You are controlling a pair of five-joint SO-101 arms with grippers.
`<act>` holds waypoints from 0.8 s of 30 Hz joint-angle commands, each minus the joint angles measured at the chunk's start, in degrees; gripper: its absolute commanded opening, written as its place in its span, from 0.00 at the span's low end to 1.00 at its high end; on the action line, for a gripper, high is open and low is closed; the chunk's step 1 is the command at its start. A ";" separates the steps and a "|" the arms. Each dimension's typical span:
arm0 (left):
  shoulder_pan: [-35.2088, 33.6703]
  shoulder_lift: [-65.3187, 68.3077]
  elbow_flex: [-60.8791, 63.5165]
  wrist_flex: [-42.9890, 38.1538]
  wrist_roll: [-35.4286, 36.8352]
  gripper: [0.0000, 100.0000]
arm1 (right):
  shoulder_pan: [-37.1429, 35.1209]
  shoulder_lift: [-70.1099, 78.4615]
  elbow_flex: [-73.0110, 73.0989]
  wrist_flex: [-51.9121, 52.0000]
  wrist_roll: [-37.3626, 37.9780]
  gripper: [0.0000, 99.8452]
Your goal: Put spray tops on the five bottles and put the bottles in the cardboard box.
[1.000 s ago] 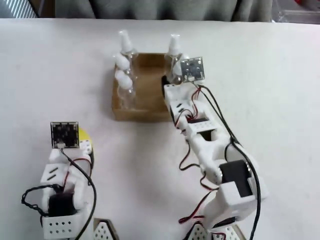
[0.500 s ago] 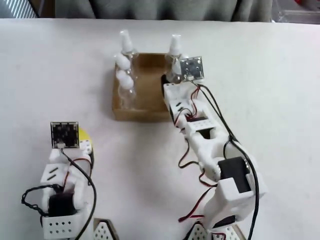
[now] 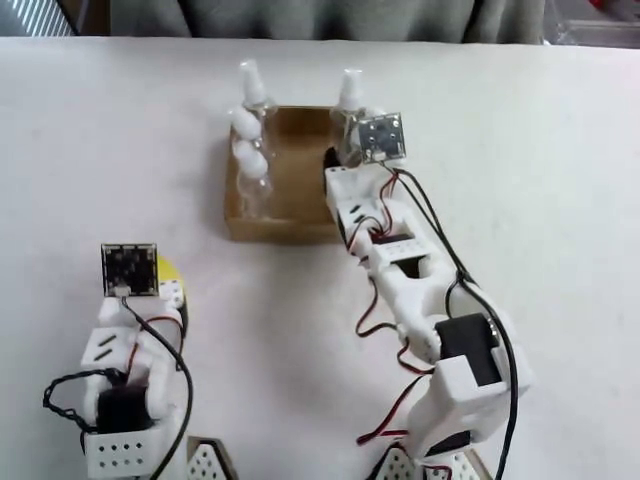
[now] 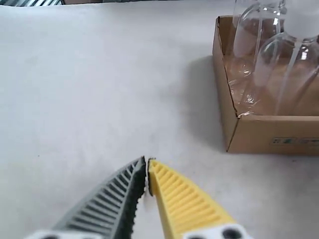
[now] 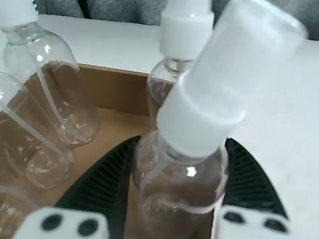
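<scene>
Bottle five (image 5: 182, 174), spray top (image 5: 229, 74) on, is clamped between the fingers (image 5: 102, 186) of the right gripper (image 5: 182, 149) at the cardboard box's (image 3: 280, 230) right side, beside four capped bottles (image 3: 248, 140). Likely last step: lower, let go, withdraw. Over the bench (image 3: 520, 120), the left gripper (image 4: 147, 165) is clenched, empty.

Left fingers (image 4: 182, 199) pressed together; right fingers (image 5: 99, 191) clamped around a bottle (image 5: 182, 186).

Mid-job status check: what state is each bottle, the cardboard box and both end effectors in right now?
left end effector: shut, empty, above the table
right end effector: shut on the held bottle
held bottle: spray top on, tilted, over the box
three bottles in a row: spray tops on, inside the box
far-corner bottle: spray top on, upright in the box
cardboard box: open-topped, flat on the table
</scene>
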 commanded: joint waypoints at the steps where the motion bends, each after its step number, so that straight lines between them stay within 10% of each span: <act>1: -0.84 -0.40 -0.09 -0.09 -0.62 0.02 | 0.13 -0.84 -2.02 -0.66 0.00 0.20; 24: -0.84 -0.40 -0.09 -0.35 -0.62 0.02 | -1.98 -3.30 -0.70 0.66 7.56 0.20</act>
